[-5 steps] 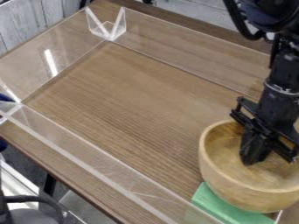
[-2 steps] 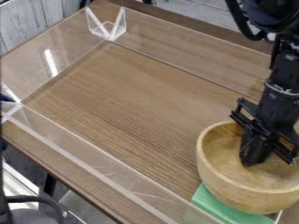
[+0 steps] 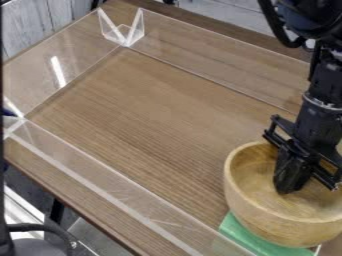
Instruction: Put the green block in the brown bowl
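The brown bowl (image 3: 257, 205) of light tan wood sits at the lower right of the wooden table. My black gripper (image 3: 294, 183) reaches steeply down into the bowl from above, its fingers together and shut; I see nothing between them. The green block (image 3: 245, 233) lies flat on the table at the bowl's near side. It is partly tucked under the bowl's rim and cut off by the bottom edge of the picture. The gripper is apart from the block, above and behind it inside the bowl.
Low clear acrylic walls (image 3: 80, 170) border the wooden tabletop (image 3: 147, 100) along its left and near sides. A clear acrylic corner piece (image 3: 120, 28) stands at the far back. The arm's black body (image 3: 321, 70) rises along the right edge.
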You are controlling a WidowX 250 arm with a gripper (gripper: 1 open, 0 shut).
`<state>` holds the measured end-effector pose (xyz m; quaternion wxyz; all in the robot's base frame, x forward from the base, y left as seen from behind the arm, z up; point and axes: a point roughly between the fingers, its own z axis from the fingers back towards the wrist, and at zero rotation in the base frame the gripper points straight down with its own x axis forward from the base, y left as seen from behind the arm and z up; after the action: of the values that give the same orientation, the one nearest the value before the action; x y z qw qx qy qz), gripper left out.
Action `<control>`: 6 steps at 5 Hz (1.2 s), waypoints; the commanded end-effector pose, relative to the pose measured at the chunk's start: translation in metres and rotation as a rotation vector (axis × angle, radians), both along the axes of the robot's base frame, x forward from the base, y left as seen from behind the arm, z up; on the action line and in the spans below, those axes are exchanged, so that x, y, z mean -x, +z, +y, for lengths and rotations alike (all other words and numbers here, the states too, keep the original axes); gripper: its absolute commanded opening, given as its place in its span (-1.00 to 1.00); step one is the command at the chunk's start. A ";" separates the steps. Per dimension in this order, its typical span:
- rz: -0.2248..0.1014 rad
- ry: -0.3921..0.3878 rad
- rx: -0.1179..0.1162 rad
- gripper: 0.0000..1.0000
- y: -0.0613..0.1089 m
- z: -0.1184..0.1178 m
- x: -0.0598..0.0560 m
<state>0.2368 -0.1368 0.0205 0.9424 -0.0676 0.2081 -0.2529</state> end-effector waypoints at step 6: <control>0.201 0.023 -0.025 -1.00 -0.029 0.021 0.022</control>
<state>0.2338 -0.1230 0.0196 0.9367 -0.0890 0.2441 -0.2346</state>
